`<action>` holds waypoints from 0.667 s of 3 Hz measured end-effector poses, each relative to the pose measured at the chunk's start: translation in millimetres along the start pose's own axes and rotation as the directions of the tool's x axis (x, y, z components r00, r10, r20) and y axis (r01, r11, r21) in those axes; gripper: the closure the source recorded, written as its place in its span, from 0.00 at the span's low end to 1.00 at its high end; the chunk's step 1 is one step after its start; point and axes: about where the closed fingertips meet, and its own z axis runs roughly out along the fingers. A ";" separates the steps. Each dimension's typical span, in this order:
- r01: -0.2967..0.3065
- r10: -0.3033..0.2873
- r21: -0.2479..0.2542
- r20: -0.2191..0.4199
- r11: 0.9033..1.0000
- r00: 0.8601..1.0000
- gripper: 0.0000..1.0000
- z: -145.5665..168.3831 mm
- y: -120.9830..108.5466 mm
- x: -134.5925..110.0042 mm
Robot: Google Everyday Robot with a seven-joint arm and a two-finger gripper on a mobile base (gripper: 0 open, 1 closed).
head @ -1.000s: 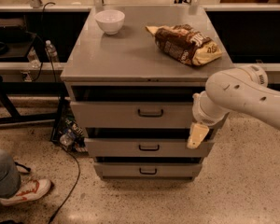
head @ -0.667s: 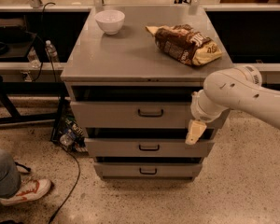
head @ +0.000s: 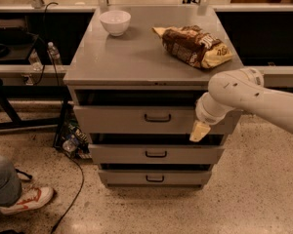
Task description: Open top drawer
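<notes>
The top drawer (head: 122, 119) is the tallest grey front of the cabinet, just under the grey top, with a small black loop handle (head: 157, 117) at its centre. My gripper (head: 199, 130) hangs from the white arm (head: 254, 96) that comes in from the right. It is in front of the right part of the top drawer's front, at its lower edge, to the right of the handle and apart from it. Only a pale tan fingertip shows.
Two shorter drawers (head: 156, 154) sit below. On the cabinet top (head: 112, 57) stand a white bowl (head: 115, 22) and a brown snack bag (head: 194, 45). A person's leg and shoe (head: 24, 200) are at lower left, with cables and bottles beside the cabinet.
The arm and gripper have moved slightly left, toward the drawer handle. The drawers have not moved.
</notes>
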 end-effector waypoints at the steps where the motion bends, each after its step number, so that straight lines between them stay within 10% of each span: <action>1: -0.006 0.006 -0.026 -0.002 1.000 1.000 0.47 -1.0 4.5 7.4; 2: -0.015 0.015 -0.026 -0.001 1.000 1.000 0.71 -19.7 17.5 14.3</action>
